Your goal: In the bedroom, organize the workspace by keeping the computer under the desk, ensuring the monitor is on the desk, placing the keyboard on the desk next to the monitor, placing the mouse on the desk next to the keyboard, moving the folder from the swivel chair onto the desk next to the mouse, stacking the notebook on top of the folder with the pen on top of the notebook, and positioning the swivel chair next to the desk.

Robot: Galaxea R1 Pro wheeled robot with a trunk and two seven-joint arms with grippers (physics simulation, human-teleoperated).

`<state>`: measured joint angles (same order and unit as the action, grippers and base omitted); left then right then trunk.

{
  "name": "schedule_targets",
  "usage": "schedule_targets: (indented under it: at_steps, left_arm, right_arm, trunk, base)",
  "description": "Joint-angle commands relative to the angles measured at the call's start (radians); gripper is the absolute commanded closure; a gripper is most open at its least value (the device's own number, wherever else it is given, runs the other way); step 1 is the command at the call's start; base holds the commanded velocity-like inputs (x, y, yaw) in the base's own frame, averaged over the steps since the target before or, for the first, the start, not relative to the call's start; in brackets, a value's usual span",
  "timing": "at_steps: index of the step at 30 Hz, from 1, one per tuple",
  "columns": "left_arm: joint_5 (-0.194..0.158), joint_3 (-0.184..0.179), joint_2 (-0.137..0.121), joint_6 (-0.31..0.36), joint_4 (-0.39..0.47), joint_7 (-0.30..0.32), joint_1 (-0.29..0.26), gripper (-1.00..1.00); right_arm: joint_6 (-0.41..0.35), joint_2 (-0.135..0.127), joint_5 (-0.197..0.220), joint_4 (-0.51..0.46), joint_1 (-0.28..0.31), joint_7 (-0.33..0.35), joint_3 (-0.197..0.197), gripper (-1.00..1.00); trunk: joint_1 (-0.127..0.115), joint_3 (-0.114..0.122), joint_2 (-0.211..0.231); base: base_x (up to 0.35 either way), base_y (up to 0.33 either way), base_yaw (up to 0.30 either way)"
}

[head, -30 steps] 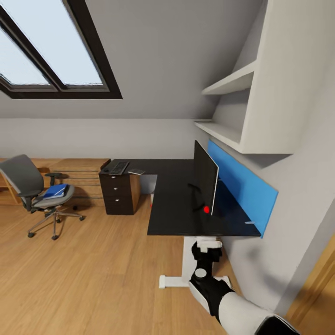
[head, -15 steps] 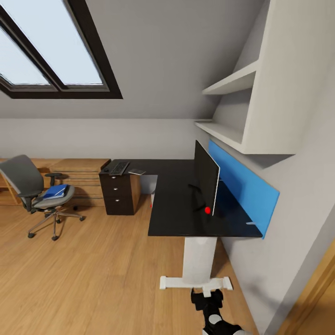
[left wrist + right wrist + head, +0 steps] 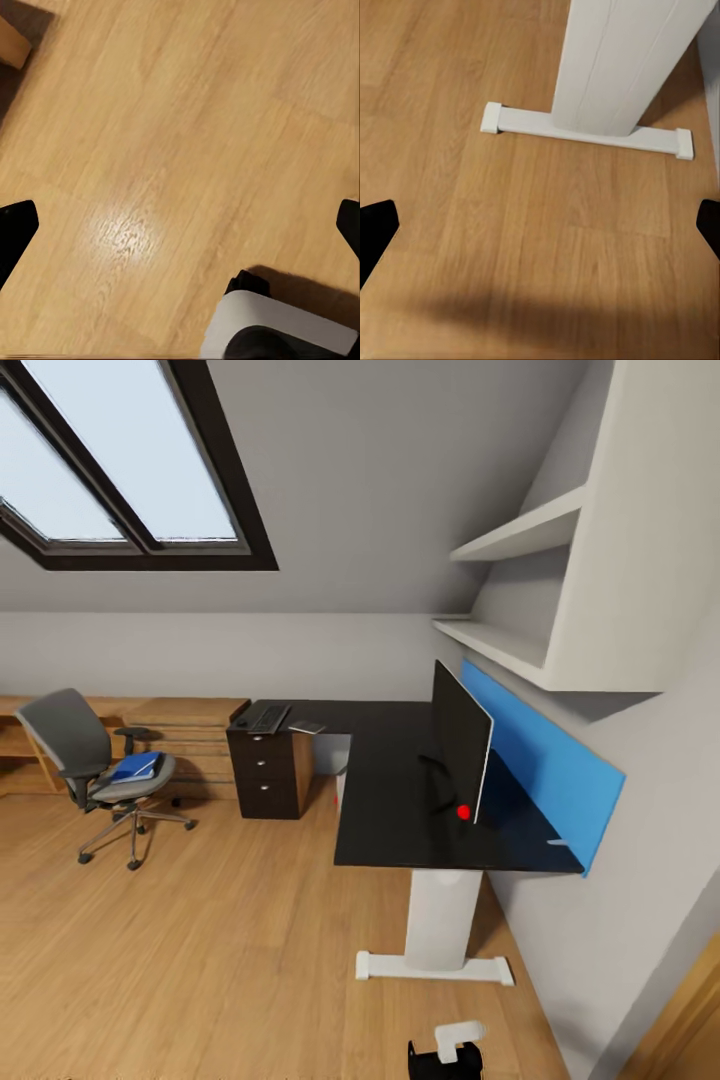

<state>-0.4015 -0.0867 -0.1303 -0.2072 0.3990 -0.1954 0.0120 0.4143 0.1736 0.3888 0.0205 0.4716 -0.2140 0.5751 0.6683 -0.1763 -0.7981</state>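
Black desk (image 3: pixel 390 780) carries the monitor (image 3: pixel 458 745) and, at its far end, the keyboard (image 3: pixel 268 717); blue folder (image 3: pixel 135 767) lies on the chair (image 3: pixel 95 765). Both my fingers (image 3: pixel 375 229) pairs spread apart above wood floor (image 3: pixel 180 150).

An attic bedroom under a skylight (image 3: pixel 120 460): a black L-shaped desk (image 3: pixel 400 800) runs along a blue wall panel (image 3: pixel 545 760), the monitor (image 3: pixel 460 745) upright on its near wing. At the far end, the keyboard (image 3: pixel 268 717) and a dark notebook (image 3: pixel 307 727) lie above the drawer unit (image 3: pixel 262 772). The swivel chair (image 3: pixel 95 765) stands well apart, the blue folder (image 3: pixel 135 767) on its seat.
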Motion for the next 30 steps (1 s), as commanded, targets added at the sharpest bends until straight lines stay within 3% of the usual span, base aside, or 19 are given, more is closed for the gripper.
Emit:
schedule_targets:
  at_steps: [1,13,23,30]
  left_arm:
    - [0.000,-0.008,0.010,-0.001,-0.009,-0.007,0.000,-1.00]
    - [0.009,-0.008,0.018,-0.004,-0.014,-0.007,0.000,-1.00]
    - [0.009,-0.008,0.021,-0.004,-0.014,-0.007,0.000,-1.00]
    - [0.009,-0.008,0.021,-0.004,-0.014,-0.007,0.000,-1.00]
  right_arm:
    - [0.003,0.001,0.004,0.002,0.001,-0.003,0.008,-1.00]
    - [0.004,0.001,0.002,0.003,0.001,-0.003,0.009,-1.00]
    - [0.006,0.001,0.001,0.003,0.000,-0.004,0.010,-1.00]
    - [0.006,0.001,0.000,0.003,-0.001,-0.002,0.010,-1.00]
  trunk:
    - [0.000,-0.001,-0.001]
    - [0.000,-0.002,-0.001]
    - [0.000,-0.002,-0.001]
    - [0.000,-0.002,-0.001]
  base:
    - [0.000,0.294,0.017]
    - [0.059,0.313,0.010]
    - [0.171,0.313,0.214]
    - [0.186,0.310,0.050]
